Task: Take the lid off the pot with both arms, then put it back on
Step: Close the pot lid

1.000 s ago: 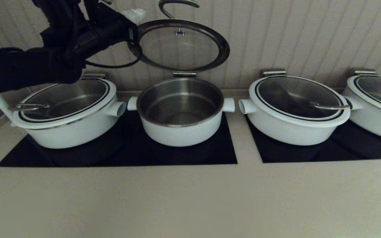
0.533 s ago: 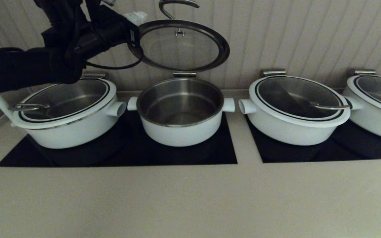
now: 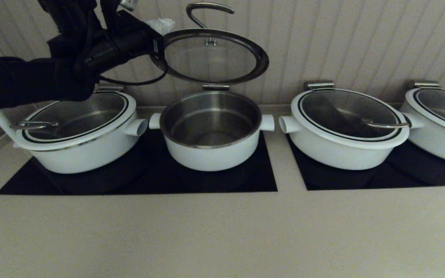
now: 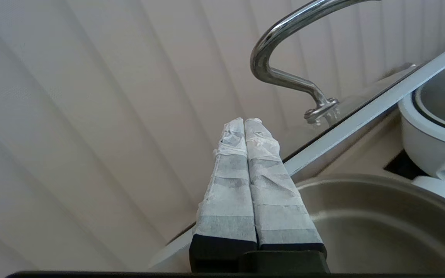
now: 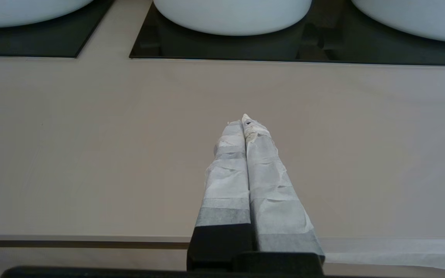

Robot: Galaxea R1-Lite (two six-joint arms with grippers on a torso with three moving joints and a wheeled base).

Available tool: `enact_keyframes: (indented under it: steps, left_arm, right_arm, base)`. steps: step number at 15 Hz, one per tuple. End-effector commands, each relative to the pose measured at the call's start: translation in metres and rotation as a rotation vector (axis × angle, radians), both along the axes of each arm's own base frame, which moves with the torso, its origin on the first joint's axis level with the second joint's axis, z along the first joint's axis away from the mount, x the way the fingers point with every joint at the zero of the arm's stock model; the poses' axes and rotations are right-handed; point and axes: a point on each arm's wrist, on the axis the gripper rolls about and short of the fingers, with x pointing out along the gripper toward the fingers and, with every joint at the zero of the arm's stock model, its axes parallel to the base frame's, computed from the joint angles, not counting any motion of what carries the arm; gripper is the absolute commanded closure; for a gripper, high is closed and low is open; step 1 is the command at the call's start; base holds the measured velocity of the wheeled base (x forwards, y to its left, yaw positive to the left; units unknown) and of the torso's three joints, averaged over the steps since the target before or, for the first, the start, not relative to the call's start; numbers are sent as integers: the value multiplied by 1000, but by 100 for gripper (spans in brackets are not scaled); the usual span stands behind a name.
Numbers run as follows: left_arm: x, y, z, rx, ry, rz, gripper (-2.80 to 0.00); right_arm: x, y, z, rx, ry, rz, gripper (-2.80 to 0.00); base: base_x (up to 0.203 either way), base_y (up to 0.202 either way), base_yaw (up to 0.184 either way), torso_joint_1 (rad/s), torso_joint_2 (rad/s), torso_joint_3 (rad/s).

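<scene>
The pot [image 3: 211,150] stands uncovered on the left black cooktop, second from the left, its steel inside showing. The lid [image 3: 211,58] is raised above it, tilted up from a hinge at the pot's back edge, with its steel handle [image 3: 207,7] toward the wall. My left gripper [image 3: 160,23] is shut and empty, its white-wrapped fingers lying at the lid's left edge on the handle side. The left wrist view shows the left gripper [image 4: 244,121] shut before the lid's white rim [image 4: 361,116]. My right gripper [image 5: 244,119] is shut and empty over the counter's front, out of the head view.
Three wider white pots with lids on stand at the left [image 3: 75,127], right [image 3: 346,123] and far right [image 3: 439,119]. A second black cooktop [image 3: 400,173] lies under the right pair. A panelled wall [image 3: 342,38] is close behind. The beige counter [image 3: 222,231] stretches in front.
The lid has tipped down a little toward the pot, and my left gripper has moved down with it. The right arm shows no movement.
</scene>
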Motion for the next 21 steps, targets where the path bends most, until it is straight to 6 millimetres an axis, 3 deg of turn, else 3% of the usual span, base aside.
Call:
enact_keyframes:
  steps: [1, 21]
  left_arm:
    - [-6, -1, 0, 4, 8, -6, 0]
    - [-52, -2, -24, 46, 136, -36, 0]
  right_arm:
    - [0, 0, 0, -1, 0, 1, 0]
    - [0, 0, 0, -1, 0, 1, 0]
  base:
    - [0, 0, 0, 0, 0, 0]
    - [0, 0, 0, 0, 0, 0]
